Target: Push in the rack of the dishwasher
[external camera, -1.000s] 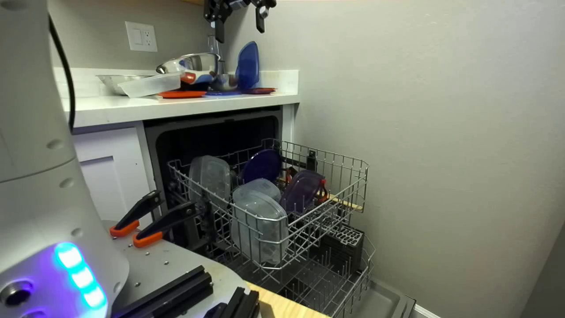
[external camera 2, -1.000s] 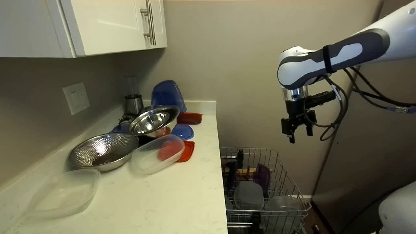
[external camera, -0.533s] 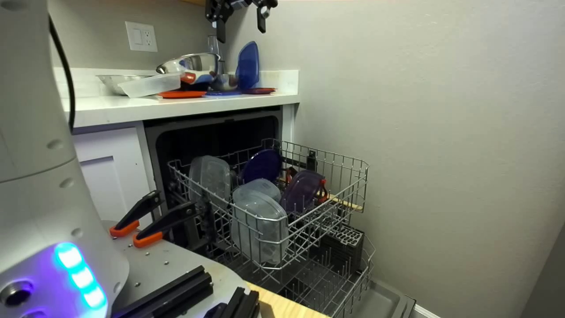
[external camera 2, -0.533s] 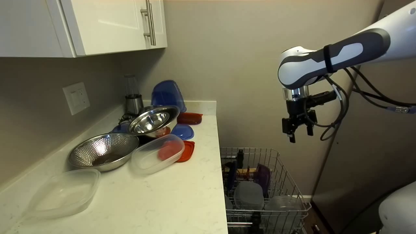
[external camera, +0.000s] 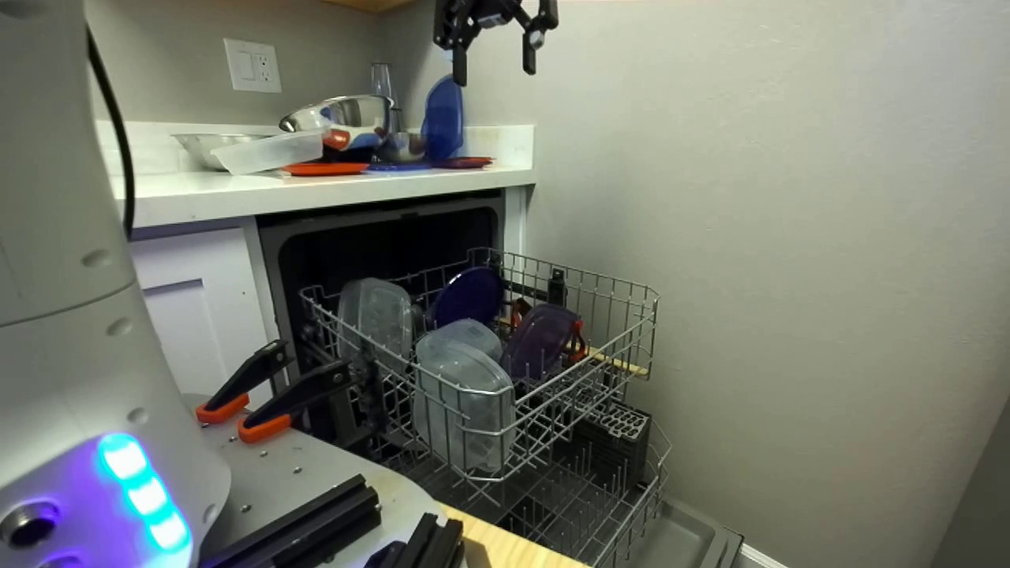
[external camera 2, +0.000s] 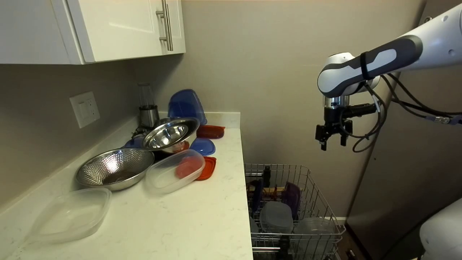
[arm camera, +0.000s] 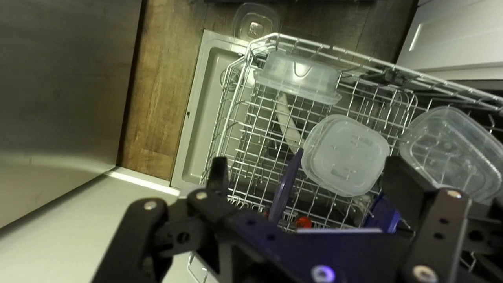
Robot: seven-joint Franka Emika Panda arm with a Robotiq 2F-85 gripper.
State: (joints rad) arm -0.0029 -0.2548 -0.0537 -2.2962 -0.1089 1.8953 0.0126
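On your counter [external camera 2: 195, 220]: colander [external camera 2: 115, 168], clear tub [external camera 2: 169, 173] beside it, tilted steel bowl [external camera 2: 169, 136], red lid [external camera 2: 208, 169], blue lid [external camera 2: 186, 105] standing up, blender [external camera 2: 148, 115]. You've also got an outlet plate [external camera 2: 85, 109], a wall cabinet [external camera 2: 126, 29] and, wrist view, a clear bowl [arm camera: 255, 23] on the wood floor [arm camera: 159, 114].

I note the fingers [arm camera: 218, 175] dark and out of focus in the wrist view, with glare on a clear container [arm camera: 298, 76] past them. Well below the fingers, in an exterior view, the dishwasher [external camera: 371, 246] reads near black inside; blue-white base lights [external camera: 147, 497] are overexposed.
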